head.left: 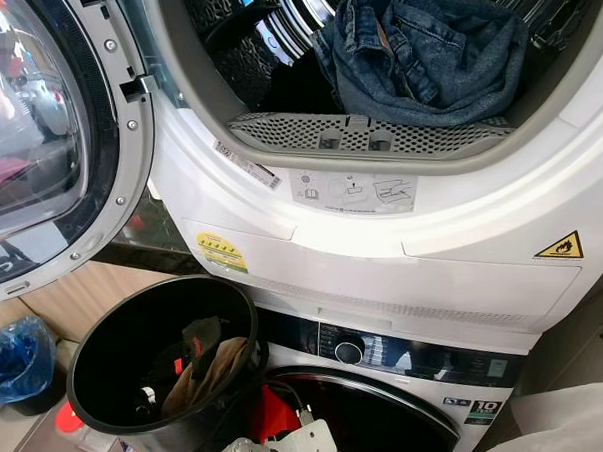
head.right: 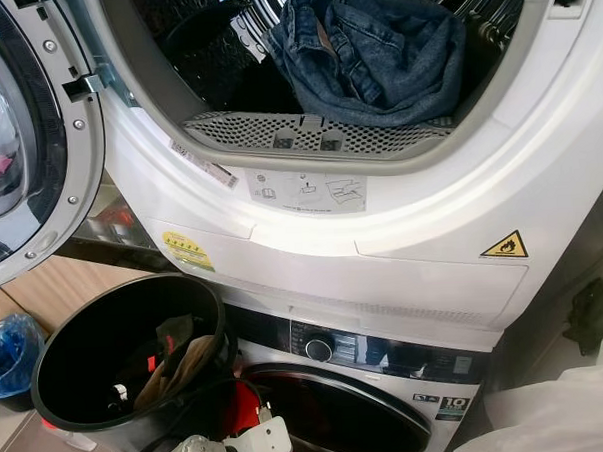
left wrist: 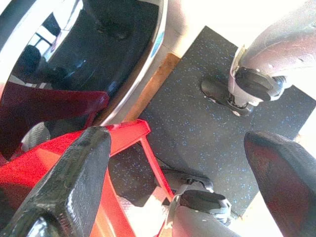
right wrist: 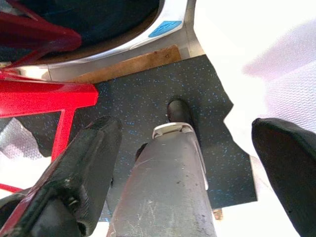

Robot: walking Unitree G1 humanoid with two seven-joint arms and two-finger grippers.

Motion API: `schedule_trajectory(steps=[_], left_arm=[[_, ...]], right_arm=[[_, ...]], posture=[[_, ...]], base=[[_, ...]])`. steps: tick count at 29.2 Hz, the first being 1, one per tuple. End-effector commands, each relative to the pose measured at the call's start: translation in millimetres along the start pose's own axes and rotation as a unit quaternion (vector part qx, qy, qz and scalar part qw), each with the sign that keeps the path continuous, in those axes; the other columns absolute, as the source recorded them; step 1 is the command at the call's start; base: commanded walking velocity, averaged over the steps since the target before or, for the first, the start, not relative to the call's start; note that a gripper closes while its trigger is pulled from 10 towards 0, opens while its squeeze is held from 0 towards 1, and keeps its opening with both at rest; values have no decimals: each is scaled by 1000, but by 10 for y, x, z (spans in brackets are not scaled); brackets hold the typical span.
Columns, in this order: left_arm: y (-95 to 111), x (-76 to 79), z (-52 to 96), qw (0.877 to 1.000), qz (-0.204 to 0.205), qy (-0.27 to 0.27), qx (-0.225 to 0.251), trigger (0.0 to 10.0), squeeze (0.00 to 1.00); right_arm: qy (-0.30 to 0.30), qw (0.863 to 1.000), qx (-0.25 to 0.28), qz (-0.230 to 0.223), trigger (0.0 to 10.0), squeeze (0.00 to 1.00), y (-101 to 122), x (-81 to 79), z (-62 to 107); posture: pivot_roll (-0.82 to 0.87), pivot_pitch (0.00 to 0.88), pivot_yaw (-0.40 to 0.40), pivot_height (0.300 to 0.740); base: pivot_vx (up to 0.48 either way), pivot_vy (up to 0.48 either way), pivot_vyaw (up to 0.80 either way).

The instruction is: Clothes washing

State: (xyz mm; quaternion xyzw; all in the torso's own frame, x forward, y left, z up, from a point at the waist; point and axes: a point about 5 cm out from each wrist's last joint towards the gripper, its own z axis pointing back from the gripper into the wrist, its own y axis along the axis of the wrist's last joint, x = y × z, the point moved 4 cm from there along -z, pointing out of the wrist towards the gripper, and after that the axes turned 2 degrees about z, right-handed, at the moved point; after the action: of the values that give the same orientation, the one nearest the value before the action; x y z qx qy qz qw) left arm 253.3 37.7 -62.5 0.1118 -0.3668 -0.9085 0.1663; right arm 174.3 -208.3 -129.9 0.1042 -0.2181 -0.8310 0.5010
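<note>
While the denim clothes point(head.left: 414, 51) are lying in the open upper drum point(head.left: 274, 47), both grippers, left gripper point(left wrist: 177, 163) and right gripper point(right wrist: 182, 163), are hanging spread apart, seemingly empty, over the floor mat point(left wrist: 197, 98).

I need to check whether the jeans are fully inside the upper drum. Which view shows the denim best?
The left eye view: the denim jeans lie heaped inside the open upper drum, behind the lint filter. The right eye view shows the same heap, slightly more cropped at the top. Both wrist views look down at the floor mat instead.
</note>
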Motion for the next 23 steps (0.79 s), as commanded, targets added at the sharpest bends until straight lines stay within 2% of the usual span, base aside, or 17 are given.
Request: schedule_trajectory(steps=[1, 5, 7, 11, 13, 14, 19, 22, 23], left_arm=[[-80, 21, 25, 1000, -13, -9, -12, 10000, 0], [5, -5, 26, 999, -32, -9, 7, 10000, 0], [184, -28, 24, 998, -47, -16, 47, 10000, 0], [363, -58, 32, 994, -75, -15, 84, 10000, 0], [461, -102, 52, 992, -68, -13, 108, 10000, 0], [589, -129, 79, 987, -77, -14, 138, 10000, 0], [955, -134, 177, 966, -131, -28, 220, 10000, 0], [1206, -148, 287, 947, -164, -29, 274, 10000, 0], [1394, -159, 385, 932, -186, -24, 310, 10000, 0]], right_arm=[[4, 1000, -11, -5, 10000, 0, -87, -37, 10], [9, 1000, -13, 2, 10000, 0, -121, -59, 16], [9, 1000, -16, -1, 10000, 0, -151, -76, 21], [12, 1000, -20, 5, 10000, 0, -183, -90, 26], [16, 1000, -20, 12, 10000, 0, -192, -112, 29], [17, 1000, -19, 10, 10000, 0, -194, -125, 31], [21, 999, -19, 18, 10000, 0, -193, -142, 33], [22, 999, -17, 23, 10000, 0, -176, -156, 32], [25, 999, -14, 24, 10000, 0, -158, -169, 32]], posture=[[-101, 0, 122, 740], [-107, 0, 130, 740], [-107, 0, 138, 740], [-108, 0, 144, 740], [-108, 0, 146, 740], [-108, 0, 147, 740], [-102, 0, 148, 740], [-98, 0, 153, 740], [-95, 0, 157, 740]], base=[[0, 0, 0], [0, 0, 0], [0, 0, 0], [0, 0, 0], [0, 0, 0], [0, 0, 0], [0, 0, 0], [0, 0, 0], [0, 0, 0]])
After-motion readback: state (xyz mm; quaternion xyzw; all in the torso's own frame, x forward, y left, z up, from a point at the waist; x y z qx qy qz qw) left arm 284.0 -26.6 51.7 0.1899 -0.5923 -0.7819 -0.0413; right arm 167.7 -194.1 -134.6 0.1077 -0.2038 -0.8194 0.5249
